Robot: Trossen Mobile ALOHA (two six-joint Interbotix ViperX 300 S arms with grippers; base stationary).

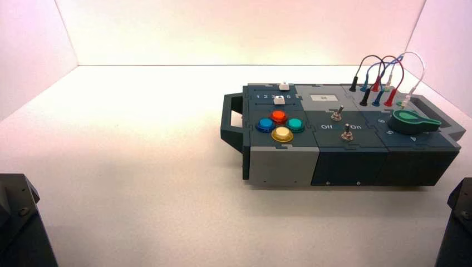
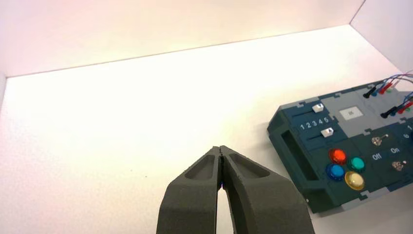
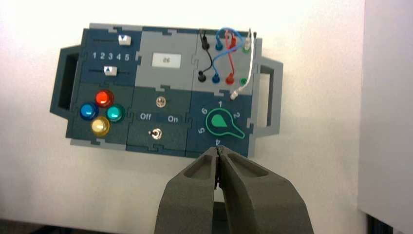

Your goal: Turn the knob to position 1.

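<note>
The knob (image 1: 414, 120) is a dark-green dial with a brighter green teardrop top, at the right end of the box (image 1: 284, 164). In the right wrist view the knob (image 3: 221, 122) has its pointer arm lying between the printed 2 and 4, with 1 on the side toward the wires. My right gripper (image 3: 218, 148) is shut on nothing and hangs off the box's front side, apart from the knob. My left gripper (image 2: 220, 148) is also shut and empty, over bare table left of the box. Both arms (image 1: 16, 222) (image 1: 459, 219) sit at the near corners.
On the box are red, blue, teal and yellow push buttons (image 3: 102, 111), two metal toggle switches (image 3: 158, 101) by "Off" and "On", two sliders (image 3: 111, 71) at a 1–5 scale, and plugged wires (image 3: 229, 53). White walls enclose the table (image 1: 139, 167).
</note>
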